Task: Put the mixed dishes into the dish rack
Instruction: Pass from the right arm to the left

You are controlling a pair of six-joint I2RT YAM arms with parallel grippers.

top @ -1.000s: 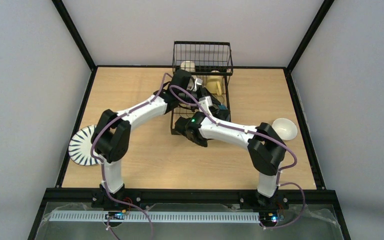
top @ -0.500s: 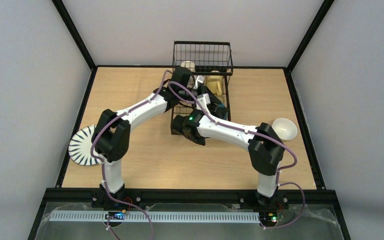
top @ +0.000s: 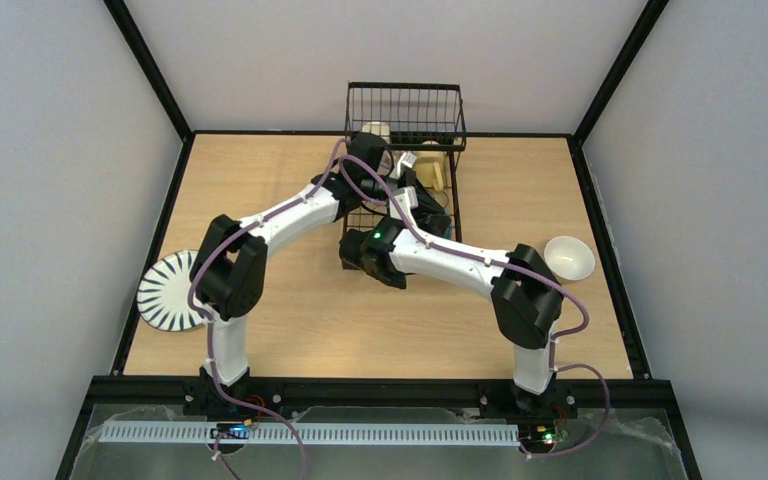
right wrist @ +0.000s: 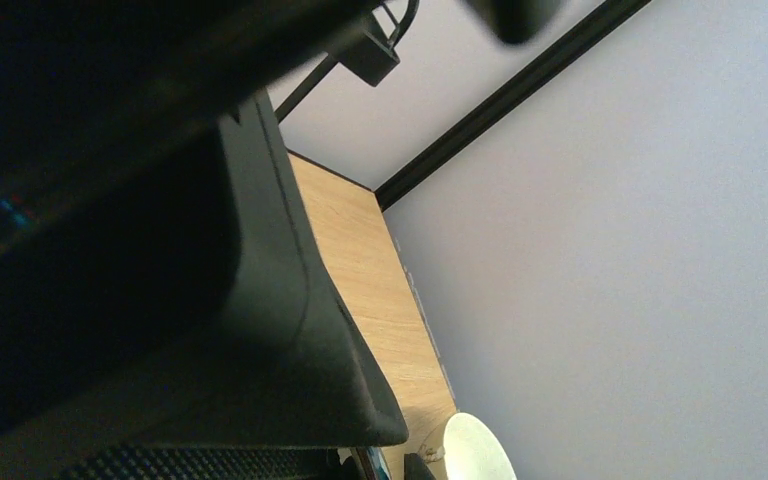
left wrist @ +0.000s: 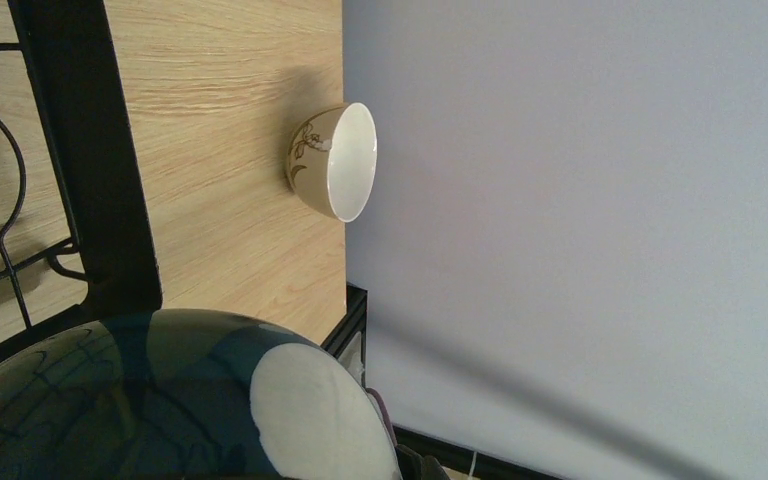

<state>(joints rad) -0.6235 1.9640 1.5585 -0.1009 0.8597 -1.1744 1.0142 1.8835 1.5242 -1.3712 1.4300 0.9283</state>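
The dish rack (top: 405,105) stands at the back middle of the table, with a beige mug (top: 375,131) and a yellow mug (top: 432,165) in its upper part. Both arms reach into it. My left gripper (top: 402,168) is right against the blue bowl (left wrist: 110,400), which fills the bottom of the left wrist view and hides the fingers. My right gripper (top: 438,218) sits high at the rack; a sliver of the bowl's blue rim (right wrist: 365,464) shows at its jaws. The cream bowl (top: 570,258) rests on the table at the right. The striped plate (top: 165,292) lies at the left edge.
The rack's black frame (left wrist: 85,150) runs down the left of the left wrist view, with the cream bowl (left wrist: 335,160) beyond it by the wall. A large dark shape covers most of the right wrist view; the cream bowl (right wrist: 480,450) shows at the bottom.
My left arm has barely moved. My right arm has shifted slightly left. The plate and the cream bowl have not moved.
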